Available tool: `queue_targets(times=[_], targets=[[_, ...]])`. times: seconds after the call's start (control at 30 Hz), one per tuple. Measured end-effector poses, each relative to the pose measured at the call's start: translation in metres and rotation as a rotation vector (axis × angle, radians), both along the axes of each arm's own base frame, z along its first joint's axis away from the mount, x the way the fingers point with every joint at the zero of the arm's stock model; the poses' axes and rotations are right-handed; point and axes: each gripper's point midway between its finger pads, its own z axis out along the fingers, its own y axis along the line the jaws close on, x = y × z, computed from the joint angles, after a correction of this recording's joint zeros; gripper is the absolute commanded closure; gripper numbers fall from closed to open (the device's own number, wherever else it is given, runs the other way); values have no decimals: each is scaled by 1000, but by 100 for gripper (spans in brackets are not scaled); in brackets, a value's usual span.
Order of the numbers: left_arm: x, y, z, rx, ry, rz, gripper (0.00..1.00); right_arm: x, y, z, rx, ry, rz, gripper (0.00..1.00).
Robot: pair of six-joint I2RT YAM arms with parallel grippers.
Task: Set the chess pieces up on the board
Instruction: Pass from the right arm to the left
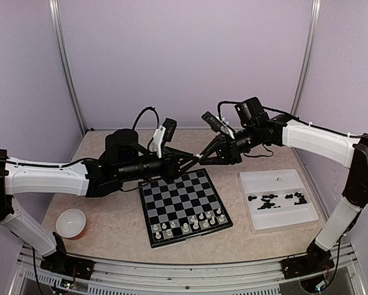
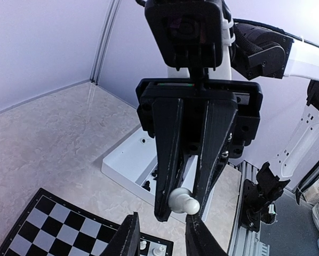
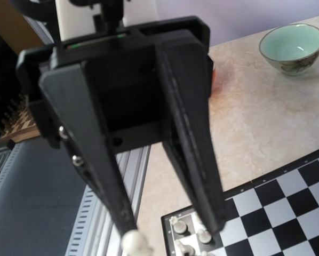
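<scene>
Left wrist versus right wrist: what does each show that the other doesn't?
Only left wrist: the tray with black pieces, and the right gripper pinching the white pawn. Only right wrist: the bowl and the left gripper seen head-on, jaws apart. Both: the pawn, the board and white pieces on it.

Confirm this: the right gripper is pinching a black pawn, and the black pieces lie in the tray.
Wrong colour. The right gripper is pinching a white pawn, not a black one, as the left wrist view shows. The black pieces do lie in the tray.
</scene>
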Motion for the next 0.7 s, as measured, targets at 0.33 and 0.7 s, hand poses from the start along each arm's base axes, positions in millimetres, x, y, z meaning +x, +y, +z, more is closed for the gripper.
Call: queue_targets(times=[0.33, 0.7], targets=[[-1, -2, -1, 11, -22, -21, 64, -1, -2, -1, 4, 11, 6, 89], [0, -4, 1, 31, -77, -31, 63, -3, -4, 1, 14, 27, 19, 88]])
